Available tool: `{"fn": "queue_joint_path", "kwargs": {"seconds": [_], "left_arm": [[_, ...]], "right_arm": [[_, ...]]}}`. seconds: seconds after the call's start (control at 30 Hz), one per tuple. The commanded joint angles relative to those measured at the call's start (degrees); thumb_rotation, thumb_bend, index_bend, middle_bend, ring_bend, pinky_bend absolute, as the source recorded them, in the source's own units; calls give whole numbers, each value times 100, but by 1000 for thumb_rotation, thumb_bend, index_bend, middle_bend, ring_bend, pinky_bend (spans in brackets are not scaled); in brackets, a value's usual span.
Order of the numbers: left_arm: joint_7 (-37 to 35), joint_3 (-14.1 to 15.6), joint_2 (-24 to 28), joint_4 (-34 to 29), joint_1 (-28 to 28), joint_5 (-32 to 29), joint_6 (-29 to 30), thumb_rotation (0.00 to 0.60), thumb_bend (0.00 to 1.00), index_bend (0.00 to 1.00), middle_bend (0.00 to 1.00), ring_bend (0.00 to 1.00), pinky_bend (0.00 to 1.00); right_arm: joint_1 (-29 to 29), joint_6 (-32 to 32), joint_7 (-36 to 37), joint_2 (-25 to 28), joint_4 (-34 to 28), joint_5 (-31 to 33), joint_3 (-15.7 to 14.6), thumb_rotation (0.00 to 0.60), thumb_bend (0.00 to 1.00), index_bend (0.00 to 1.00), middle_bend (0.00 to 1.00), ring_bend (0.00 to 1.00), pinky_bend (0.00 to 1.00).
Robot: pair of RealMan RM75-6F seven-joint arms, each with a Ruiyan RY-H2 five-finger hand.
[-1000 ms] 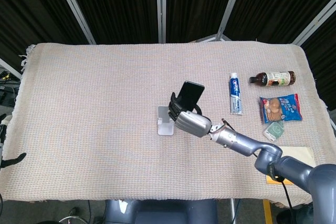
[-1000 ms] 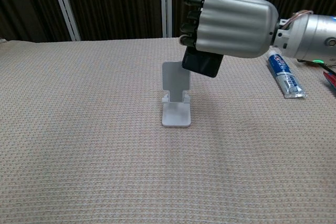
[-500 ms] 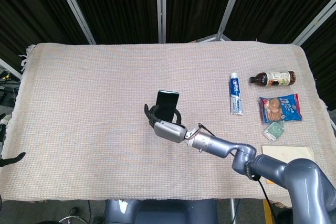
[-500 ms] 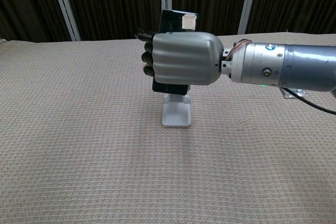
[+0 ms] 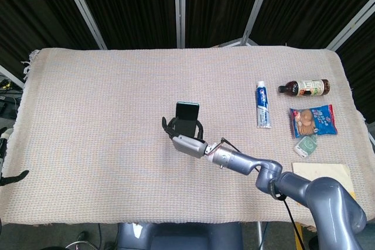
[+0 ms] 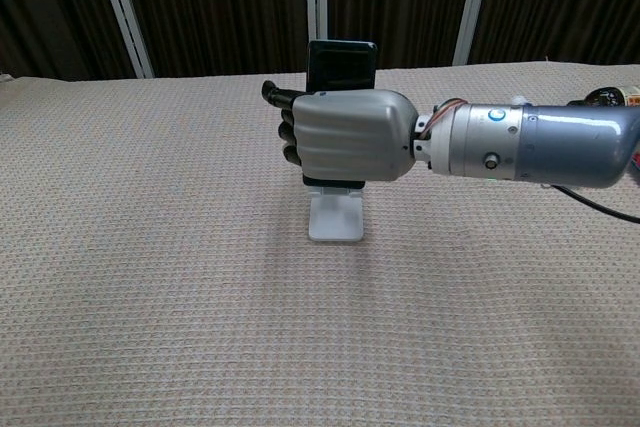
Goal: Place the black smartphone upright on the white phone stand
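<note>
The right robot hand [image 6: 345,137] grips the phone [image 6: 341,67] upright, now lowered from half a second ago onto the white stand [image 6: 336,217] at mid-desk [image 6: 150,247] — seemingly seated. Releasing looks next; the left robot hand is visible at the far left edge.
</note>
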Motion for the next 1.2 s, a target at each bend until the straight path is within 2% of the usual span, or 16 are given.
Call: {"fn": "queue_joint_path", "kwargs": {"seconds": [0.03,0.3,0.4,0.53,0.63,0.97,1.2], "left_arm": [[-5,2,3,-4,-3,-9,-15,600,0,0,0,0,0],[-12,1,6,-5,-7,-19,-14,600,0,0,0,0,0],[-1,4,0,-8,-12,-23,-23,600,0,0,0,0,0],[11,4,-1,-14,-10,-24,-10,600,0,0,0,0,0],[18,7,-2,-17,-10,-27,-9,600,0,0,0,0,0],[26,23,2,-51,-2,13,23,600,0,0,0,0,0],[-30,48,26,-82,6,89,38,600,0,0,0,0,0]], "right_arm": [[26,62,51,-14,53,-36,-71,600,109,493,451,430,189],[39,196,199,-122,272,-33,-214,600,107,490,441,425,161],[33,222,215,-164,329,-11,-244,600,97,460,393,393,120],[-2,121,165,-166,300,133,-226,600,91,282,213,218,5],[-20,155,89,-131,235,169,-219,600,90,175,146,148,0],[-107,350,56,-2,26,263,-210,600,91,125,135,140,0],[-445,949,37,446,-584,387,-106,600,91,110,133,140,0]]}}
